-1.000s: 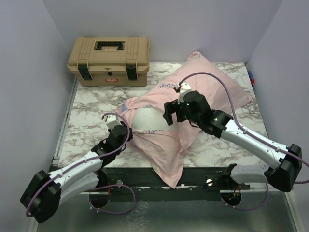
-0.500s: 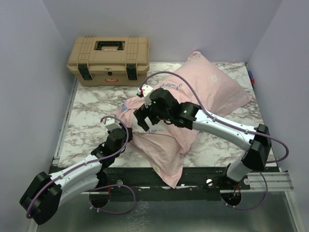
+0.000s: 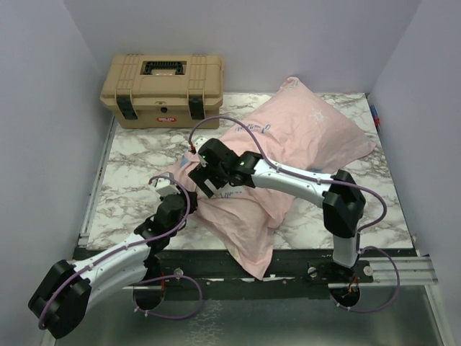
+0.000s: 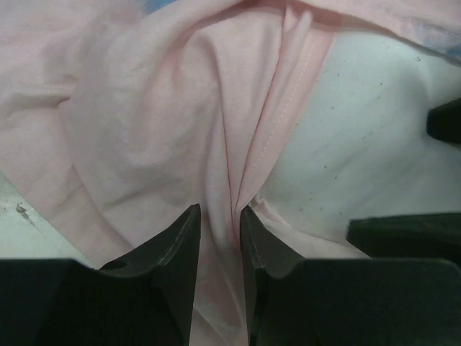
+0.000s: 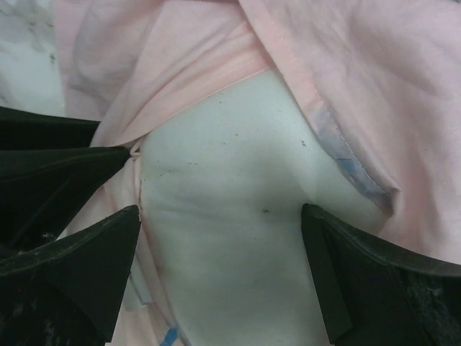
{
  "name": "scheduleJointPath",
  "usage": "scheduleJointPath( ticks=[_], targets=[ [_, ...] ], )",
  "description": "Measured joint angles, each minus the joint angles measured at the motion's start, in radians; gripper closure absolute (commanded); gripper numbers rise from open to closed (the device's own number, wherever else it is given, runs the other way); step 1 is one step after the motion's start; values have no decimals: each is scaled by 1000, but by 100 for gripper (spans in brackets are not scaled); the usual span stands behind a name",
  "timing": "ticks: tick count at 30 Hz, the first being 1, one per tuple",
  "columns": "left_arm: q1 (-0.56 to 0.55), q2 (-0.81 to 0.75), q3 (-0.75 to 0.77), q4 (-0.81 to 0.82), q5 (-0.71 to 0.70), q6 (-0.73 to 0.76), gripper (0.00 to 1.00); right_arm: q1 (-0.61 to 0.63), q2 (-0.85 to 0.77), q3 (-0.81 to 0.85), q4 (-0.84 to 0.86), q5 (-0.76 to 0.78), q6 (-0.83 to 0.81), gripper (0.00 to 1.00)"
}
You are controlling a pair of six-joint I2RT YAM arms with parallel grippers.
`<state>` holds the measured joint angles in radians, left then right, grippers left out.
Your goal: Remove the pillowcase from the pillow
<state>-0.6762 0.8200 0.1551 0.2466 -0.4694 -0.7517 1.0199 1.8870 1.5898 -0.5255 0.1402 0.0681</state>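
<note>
- Your left pincer (image 4: 220, 216) is nearly closed, its two fingers pinching a stitched fold of the pillowcase (image 3: 302, 130) between their tips. In the top view it sits at the near-left end of the fabric (image 3: 175, 194).
- Your right pincer (image 5: 220, 209) is spread wide and holds nothing. Its fingers (image 5: 94, 252) straddle the bare white face of the pillow (image 5: 216, 158), just beside the spot where the left one pinches.
- From above, that right pincer (image 3: 205, 180) reaches across from the right, and its arm lies over the middle of the pink fabric.
- The pillowcase is pale pink. It runs diagonally from the far right of the marble surface (image 3: 137, 162) toward you, and a loose end hangs over the near edge.
- The pillow is still mostly inside the case. You see it only at the opening on the near-left end, where the hem is drawn back around a white patch (image 4: 360, 144).
- A tan toolbox (image 3: 164, 90) stands at the far-left corner, apart from the fabric.
</note>
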Motion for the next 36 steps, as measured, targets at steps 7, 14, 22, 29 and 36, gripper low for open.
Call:
scheduleJointPath(
  ticks=[7, 14, 22, 29, 36],
  targets=[
    [0, -15, -15, -1, 9, -4, 71, 10, 121, 75, -35, 151, 3, 0],
    [0, -16, -16, -3, 10, -6, 71, 26, 166, 66, -24, 278, 18, 38],
    [0, -14, -16, 0, 13, -9, 71, 25, 55, -86, 68, 317, 20, 99],
    [0, -25, -15, 0, 17, -14, 71, 25, -38, -200, 130, 306, 6, 99],
    [-2, -66, 19, -25, 16, -9, 70, 22, -106, -262, 139, 295, -10, 99]
  ],
)
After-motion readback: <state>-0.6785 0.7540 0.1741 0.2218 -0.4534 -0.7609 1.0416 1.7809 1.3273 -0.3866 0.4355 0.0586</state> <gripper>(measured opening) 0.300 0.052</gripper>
